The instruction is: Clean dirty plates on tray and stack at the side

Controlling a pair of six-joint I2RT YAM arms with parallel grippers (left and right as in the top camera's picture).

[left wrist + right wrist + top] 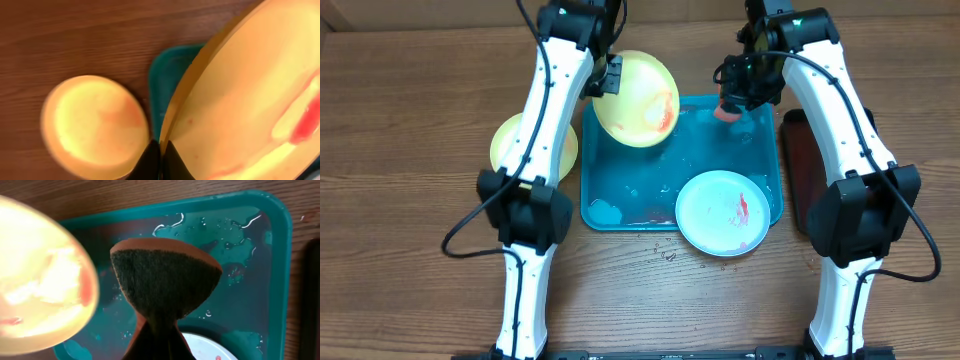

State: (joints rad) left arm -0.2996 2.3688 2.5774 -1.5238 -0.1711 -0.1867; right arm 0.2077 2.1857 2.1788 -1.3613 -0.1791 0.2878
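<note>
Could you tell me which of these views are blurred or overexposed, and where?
Overhead: sharp, evenly lit. Left wrist: soft throughout, with an orange cast; the held plate, close to the lens, is blurred. Right wrist: the held plate is blown out at the left, the sponge is sharp, and water on the tray glints.

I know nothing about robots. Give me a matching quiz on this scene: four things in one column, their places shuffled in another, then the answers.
1. yellow plate with the red smear
2. second yellow plate
3. pale blue plate
4. sponge

A. at the near right corner of the tray
B. pinched in the right hand
C. flat on the table, left of the tray
D. held tilted by the left hand

Pairs: 1-D, 2-C, 3-A, 4-B
</note>
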